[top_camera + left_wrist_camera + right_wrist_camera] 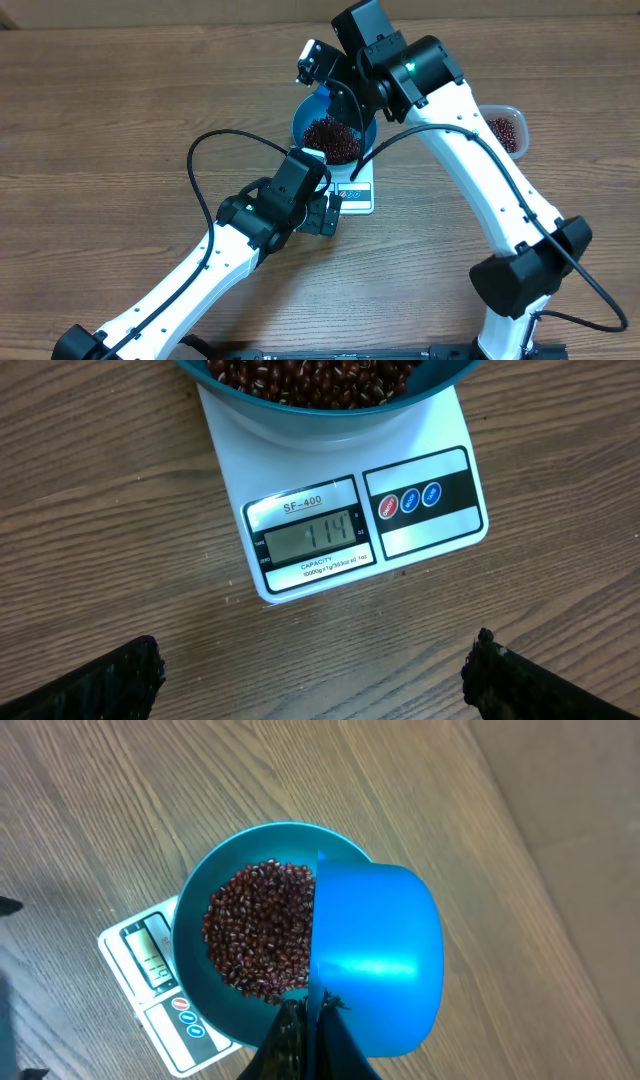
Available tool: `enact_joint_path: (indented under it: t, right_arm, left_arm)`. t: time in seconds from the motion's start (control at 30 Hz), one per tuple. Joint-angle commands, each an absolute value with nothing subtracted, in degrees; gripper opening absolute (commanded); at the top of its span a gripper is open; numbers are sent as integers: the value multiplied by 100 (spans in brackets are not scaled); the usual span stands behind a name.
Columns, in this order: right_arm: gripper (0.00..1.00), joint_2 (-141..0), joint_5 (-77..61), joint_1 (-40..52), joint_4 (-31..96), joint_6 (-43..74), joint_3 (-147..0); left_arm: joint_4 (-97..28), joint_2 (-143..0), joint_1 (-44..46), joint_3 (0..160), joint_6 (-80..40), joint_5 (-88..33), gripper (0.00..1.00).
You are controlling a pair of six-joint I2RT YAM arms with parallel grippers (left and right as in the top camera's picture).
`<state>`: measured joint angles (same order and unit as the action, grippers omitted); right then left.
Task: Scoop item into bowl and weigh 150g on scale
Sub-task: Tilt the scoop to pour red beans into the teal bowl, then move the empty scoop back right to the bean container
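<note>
Beans (262, 925) in bowl (188, 935) beneath right gripper (308, 1020), seemingly pinching scoop (380, 960) handle; left gripper (315, 660) spread near scale (300, 465).

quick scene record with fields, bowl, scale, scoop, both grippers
bowl: blue, on the scale, holding beans
scale: white, display reads 114
scoop: blue, tilted over the bowl
right gripper: shut on the scoop
left gripper: open, empty, by the scale's display edge
tub: clear, beans inside, apart from the scale
</note>
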<state>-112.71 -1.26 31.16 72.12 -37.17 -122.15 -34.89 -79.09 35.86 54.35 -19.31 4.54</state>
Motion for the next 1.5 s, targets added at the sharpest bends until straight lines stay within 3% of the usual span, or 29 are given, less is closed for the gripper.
enact_joint_path:
  t: [0.0, 0.47, 0.6, 1.0, 1.47]
  right_arm:
    - [4, -10901, -108, 3144, 7212, -3780, -12425]
    - [4, -10838, -40, 3155, 7231, -3776, -12425]
    - [4, -10838, -49, 3061, 7166, -3173, -12425]
    - [4, -10838, -1367, 2018, 7426, -1625, -12425]
    - [4, -10838, -1680, 523, 7754, -1455, -12420]
  left_arm:
    - [-3489, -7876, 3564, 5369, -1841, 491, 100]
    - [-3489, -7876, 3564, 5369, -1841, 491, 99]
    - [-3489, -7876, 3564, 5369, -1841, 491, 99]
    - [-3489, -7876, 3564, 5369, -1841, 491, 100]
    - [-3489, -7876, 3564, 5369, -1841, 491, 100]
